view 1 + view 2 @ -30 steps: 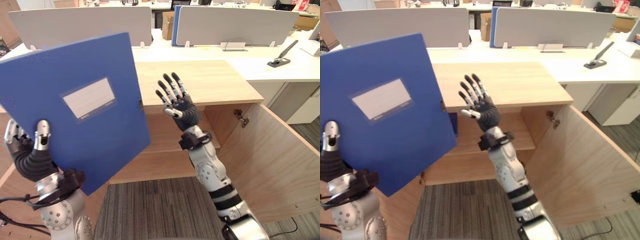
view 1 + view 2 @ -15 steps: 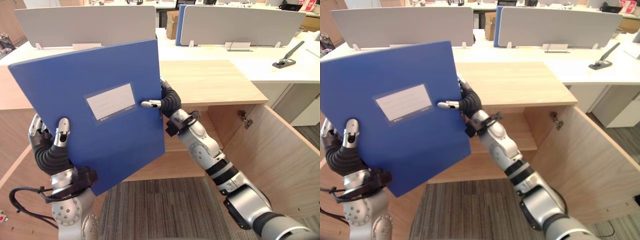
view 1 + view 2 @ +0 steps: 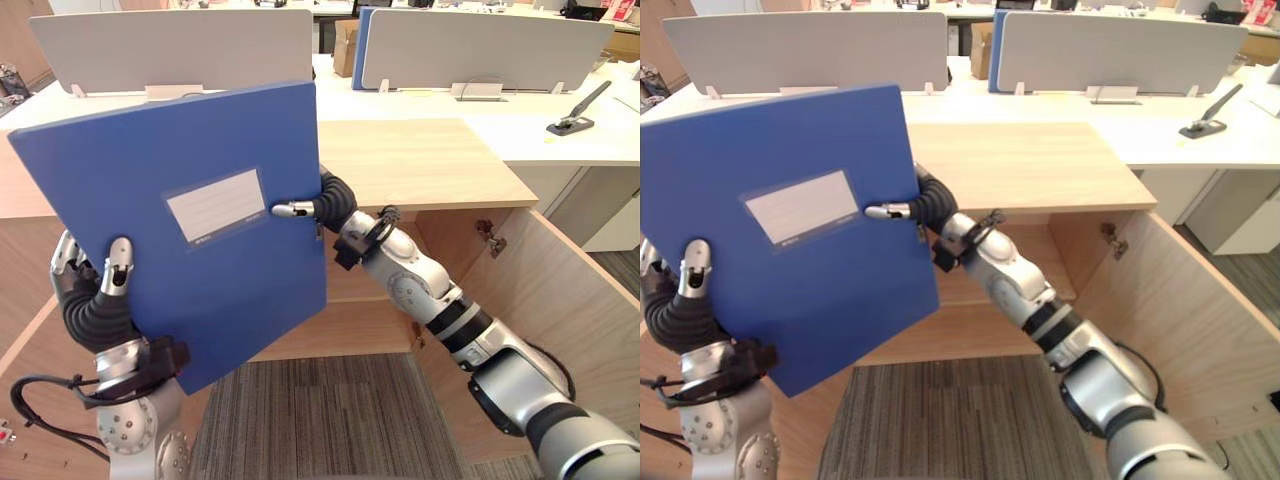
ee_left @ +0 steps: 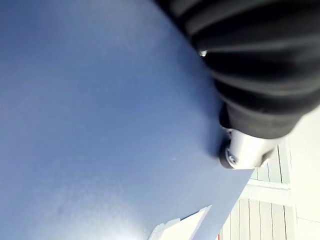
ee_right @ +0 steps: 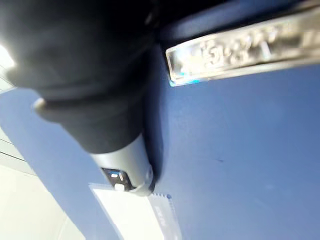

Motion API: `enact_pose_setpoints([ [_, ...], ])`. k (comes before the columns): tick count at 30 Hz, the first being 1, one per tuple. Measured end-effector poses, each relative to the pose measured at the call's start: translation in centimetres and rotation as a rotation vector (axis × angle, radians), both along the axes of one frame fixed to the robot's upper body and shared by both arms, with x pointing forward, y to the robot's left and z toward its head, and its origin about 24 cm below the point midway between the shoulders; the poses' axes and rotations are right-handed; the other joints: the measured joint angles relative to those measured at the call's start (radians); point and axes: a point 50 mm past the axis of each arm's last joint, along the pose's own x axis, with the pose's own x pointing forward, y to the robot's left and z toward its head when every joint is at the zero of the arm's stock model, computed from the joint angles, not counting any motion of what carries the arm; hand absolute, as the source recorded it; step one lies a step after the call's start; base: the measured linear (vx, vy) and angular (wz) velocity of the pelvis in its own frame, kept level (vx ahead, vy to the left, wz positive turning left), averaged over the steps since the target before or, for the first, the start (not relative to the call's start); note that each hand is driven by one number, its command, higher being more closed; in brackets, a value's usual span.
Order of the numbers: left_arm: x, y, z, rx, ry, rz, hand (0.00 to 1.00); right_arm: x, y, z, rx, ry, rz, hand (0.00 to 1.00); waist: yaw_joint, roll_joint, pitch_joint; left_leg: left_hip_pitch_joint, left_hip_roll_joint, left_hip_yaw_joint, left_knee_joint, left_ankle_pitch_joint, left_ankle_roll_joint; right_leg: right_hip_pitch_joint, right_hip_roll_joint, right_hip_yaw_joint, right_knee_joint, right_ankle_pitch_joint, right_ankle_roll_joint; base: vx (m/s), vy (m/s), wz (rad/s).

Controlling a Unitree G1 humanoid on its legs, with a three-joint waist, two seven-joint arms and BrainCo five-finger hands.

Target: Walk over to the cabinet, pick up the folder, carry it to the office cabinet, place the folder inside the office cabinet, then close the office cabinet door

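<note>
The right hand [image 3: 322,203], spread and clear a second ago, has closed on the right edge of the flat blue plastic folder [image 3: 200,290], thumb across the cover. The left hand [image 3: 95,305] pinches its left edge, so the folder stands upright, steadied from both sides before the light wooden office cabinet [image 3: 430,165]. The wooden door [image 3: 560,320] hangs open at right, and the folder itself screens much of the opening. Grey desk partitions [image 3: 170,45] and a black stapler [image 3: 572,115] lie beyond.

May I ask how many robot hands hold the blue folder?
2: the left robot hand grips the folder's left edge, the right robot hand its right edge.
</note>
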Motion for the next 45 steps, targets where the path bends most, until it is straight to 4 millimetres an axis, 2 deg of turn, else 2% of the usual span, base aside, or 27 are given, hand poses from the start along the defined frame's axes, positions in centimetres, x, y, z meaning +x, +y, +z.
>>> enact_pose_setpoints([
  [1, 0.0, 0.0, 0.0, 0.002, -0.001, -0.001, 0.00, 0.0, 0.0, 0.0, -0.006, -0.002, 0.005, 1.00, 0.000, 0.000, 0.000, 0.000, 0.000, 0.000, 0.000, 0.000, 0.000, 0.000, 0.000, 0.000, 0.000, 0.000, 0.000, 0.00, 0.000, 0.00],
  [6, 0.2, 0.0, -0.1, 0.013, 0.004, -0.054, 0.00, 0.1, -0.5, 0.1, -0.023, -0.002, 0.015, 1.00, -0.001, 0.000, -0.001, -0.001, 0.001, 0.000, 0.000, 0.000, -0.001, -0.002, 0.001, 0.000, 0.000, 0.000, 0.000, 0.00, 0.000, 0.00],
  [9, 0.8, -0.1, -1.1, -0.009, 0.035, -0.147, 0.00, 0.1, -1.1, 0.0, -0.054, -0.008, 0.005, 1.00, -0.002, -0.001, -0.002, -0.001, 0.001, 0.001, 0.000, 0.000, -0.001, -0.002, 0.001, 0.000, 0.000, 0.000, 0.000, 0.00, 0.000, 0.00],
  [10, 1.4, -0.3, -2.7, -0.046, 0.087, -0.248, 0.00, -0.1, -2.3, -0.5, -0.093, -0.007, -0.015, 1.00, -0.003, -0.004, -0.004, -0.002, 0.001, 0.002, 0.000, 0.000, -0.001, -0.004, 0.001, 0.001, 0.000, 0.000, 0.000, 0.00, 0.000, 0.00],
  [11, 1.5, -0.4, -3.0, -0.054, 0.097, -0.266, 0.00, -0.1, -2.4, -0.7, -0.098, -0.005, -0.017, 1.00, -0.003, -0.004, -0.004, -0.002, 0.001, 0.002, 0.000, 0.000, -0.001, -0.004, 0.001, 0.001, -0.001, 0.000, 0.000, 0.00, 0.000, 0.00],
  [13, 2.1, -0.7, -5.5, -0.094, 0.189, -0.374, 0.00, -0.5, -4.0, -2.0, -0.155, 0.010, -0.049, 1.00, -0.006, -0.006, -0.005, -0.003, 0.000, 0.003, -0.001, 0.000, -0.001, -0.006, 0.000, 0.002, -0.001, 0.000, 0.000, 0.00, 0.000, 0.00],
  [15, 2.6, -1.2, -10.2, -0.155, 0.383, -0.493, 0.00, -1.2, -6.5, -4.4, -0.254, 0.066, -0.100, 1.00, -0.015, -0.006, -0.006, -0.007, 0.000, 0.006, -0.001, 0.000, -0.001, -0.012, 0.001, 0.005, -0.001, 0.000, 0.000, 0.00, 0.000, -0.04],
  [16, 2.5, -1.2, -11.5, -0.185, 0.432, -0.510, 0.00, -1.4, -7.2, -4.9, -0.271, 0.083, -0.115, 1.00, -0.019, -0.006, -0.006, -0.008, 0.001, 0.007, -0.002, 0.000, -0.001, -0.014, 0.001, 0.006, -0.002, 0.000, 0.000, 0.00, 0.001, -0.07],
  [17, 2.1, -1.0, -14.2, -0.242, 0.537, -0.524, 0.00, -1.8, -8.7, -5.5, -0.276, 0.111, -0.154, 1.00, -0.022, -0.009, -0.015, -0.021, 0.002, 0.012, -0.002, 0.000, -0.001, -0.030, 0.003, 0.012, -0.001, 0.000, 0.000, 0.00, 0.003, -0.14],
  [19, 0.7, 0.0, -18.8, -0.355, 0.744, -0.479, 0.00, -2.8, -10.5, -4.5, -0.185, 0.086, -0.164, 1.00, -0.030, -0.009, -0.018, -0.035, 0.006, 0.024, -0.002, 0.000, -0.001, -0.052, 0.008, 0.026, -0.001, 0.003, -0.002, 0.03, 0.003, -0.20],
  [21, -3.2, 1.0, -24.6, -0.538, 1.011, -0.360, 0.00, -4.5, -11.8, -0.6, 0.019, -0.091, -0.190, 1.00, -0.060, -0.009, -0.019, -0.033, 0.010, 0.033, 0.002, -0.001, 0.000, -0.057, 0.014, 0.046, -0.003, 0.003, -0.003, 0.06, -0.007, -0.24],
  [23, -6.0, 1.0, -27.3, -0.641, 1.139, -0.279, 0.00, -5.3, -13.6, 2.0, 0.168, -0.224, -0.280, 1.00, -0.065, -0.009, -0.019, -0.038, 0.012, 0.033, 0.025, -0.013, 0.003, -0.055, 0.015, 0.052, -0.003, 0.002, -0.004, 0.05, -0.007, -0.12],
  [25, -9.3, 1.9, -29.5, -0.762, 1.247, -0.141, 0.00, -5.9, -14.7, 2.6, 0.251, -0.318, -0.413, 1.00, -0.065, -0.005, -0.018, -0.072, 0.027, 0.031, 0.133, -0.071, 0.006, -0.041, 0.023, 0.052, 0.002, -0.008, -0.012, 0.02, -0.002, -0.03],
  [26, -10.3, 2.3, -30.0, -0.803, 1.264, -0.091, 0.00, -6.0, -14.7, 2.3, 0.250, -0.329, -0.449, 1.00, -0.065, -0.002, -0.016, -0.088, 0.034, 0.029, 0.179, -0.093, 0.008, -0.038, 0.028, 0.052, 0.010, -0.015, -0.014, 0.00, 0.000, 0.00],
  [27, -12.7, 3.0, -30.8, -0.899, 1.295, 0.036, 0.00, -6.4, -14.3, 0.9, 0.212, -0.320, -0.504, 1.00, -0.062, 0.007, -0.002, -0.118, 0.052, 0.025, 0.292, -0.130, 0.011, -0.024, 0.038, 0.051, 0.034, -0.038, -0.024, -0.04, -0.018, 0.02],
  [28, -13.5, 3.0, -31.0, -0.930, 1.306, 0.075, 0.00, -6.6, -13.9, 0.2, 0.180, -0.310, -0.517, 1.00, -0.060, 0.006, 0.002, -0.129, 0.056, 0.024, 0.336, -0.135, 0.017, -0.015, 0.038, 0.049, 0.039, -0.049, -0.029, -0.05, -0.023, 0.04],
  [29, -15.0, 3.2, -31.4, -0.984, 1.329, 0.147, 0.00, -7.0, -13.0, -1.7, 0.100, -0.274, -0.529, 1.00, -0.047, 0.010, 0.018, -0.163, 0.063, 0.024, 0.451, -0.135, 0.018, 0.008, 0.038, 0.048, 0.043, -0.061, -0.027, -0.05, -0.023, 0.03],
  [32, -17.1, 1.9, -32.0, -1.061, 1.371, 0.193, 0.00, -8.4, -11.4, -5.6, -0.067, -0.184, -0.505, 1.00, -0.029, 0.032, 0.044, -0.220, 0.085, 0.028, 0.629, -0.114, 0.044, 0.071, 0.052, 0.048, -0.010, -0.070, -0.029, -0.09, -0.040, 0.11],
  [34, -17.8, 0.4, -32.4, -1.104, 1.409, 0.188, 0.00, -9.1, -10.5, -7.2, -0.144, -0.161, -0.500, 1.00, -0.029, 0.053, 0.069, -0.262, 0.097, 0.023, 0.674, -0.079, 0.029, 0.061, 0.060, 0.054, 0.023, -0.078, -0.054, 0.00, -0.023, 0.40],
  [35, -17.8, 0.3, -32.4, -1.109, 1.414, 0.183, 0.00, -9.2, -10.5, -7.5, -0.158, -0.155, -0.506, 1.00, -0.034, 0.053, 0.083, -0.270, 0.098, 0.015, 0.694, -0.061, 0.013, 0.063, 0.060, 0.050, 0.031, -0.080, -0.055, -0.06, -0.006, 0.27],
  [36, -17.9, 0.0, -32.5, -1.120, 1.419, 0.186, 0.00, -9.3, -10.0, -8.1, -0.190, -0.143, -0.499, 1.00, -0.021, 0.030, 0.100, -0.289, 0.085, 0.015, 0.714, -0.036, 0.006, 0.069, 0.043, 0.058, 0.032, -0.083, -0.060, -0.10, 0.008, 0.02],
  [38, -18.8, -0.6, -32.7, -1.127, 1.466, 0.180, 0.00, -9.3, -9.4, -8.5, -0.203, -0.135, -0.482, 1.00, -0.005, 0.021, 0.103, -0.279, 0.040, -0.003, 0.608, -0.082, 0.009, 0.058, 0.015, 0.060, 0.036, -0.084, -0.061, -0.04, -0.015, -0.11],
  [41, -19.2, -0.7, -32.7, -1.117, 1.490, 0.176, 0.00, -8.9, -8.9, -9.7, -0.221, -0.089, -0.474, 1.00, -0.001, 0.022, 0.105, -0.269, 0.001, -0.023, 0.376, -0.082, -0.010, 0.047, 0.002, 0.064, 0.046, -0.083, -0.061, 0.04, 0.080, -0.01],
  [42, -19.7, -1.0, -32.7, -1.127, 1.504, 0.180, 0.00, -8.6, -8.5, -9.9, -0.244, -0.094, -0.469, 1.00, 0.007, 0.037, 0.104, -0.237, 0.006, -0.033, 0.276, -0.058, -0.037, 0.038, 0.014, 0.080, 0.054, -0.091, -0.048, 0.04, 0.143, -0.28],
  [43, -20.1, -1.2, -32.7, -1.135, 1.513, 0.186, 0.00, -8.5, -8.2, -9.9, -0.257, -0.101, -0.463, 1.00, 0.011, 0.050, 0.098, -0.222, 0.016, -0.040, 0.242, -0.045, -0.033, 0.037, 0.028, 0.088, 0.054, -0.096, -0.040, 0.08, 0.227, -0.57],
  [44, -20.3, -0.9, -32.7, -1.129, 1.521, 0.199, 0.00, -8.3, -7.4, -10.3, -0.258, -0.091, -0.449, 1.00, 0.021, 0.038, 0.096, -0.205, 0.011, -0.025, 0.242, -0.013, 0.003, 0.049, 0.028, 0.107, 0.046, -0.096, -0.038, 0.14, 0.192, -0.40],
  [45, -20.2, -0.2, -32.6, -1.105, 1.523, 0.207, 0.00, -8.5, -6.5, -10.3, -0.252, -0.093, -0.428, 1.00, 0.021, 0.009, 0.087, -0.202, -0.014, -0.021, 0.227, -0.018, 0.014, 0.055, 0.003, 0.106, 0.033, -0.090, -0.027, 0.18, 0.221, -0.24],
])
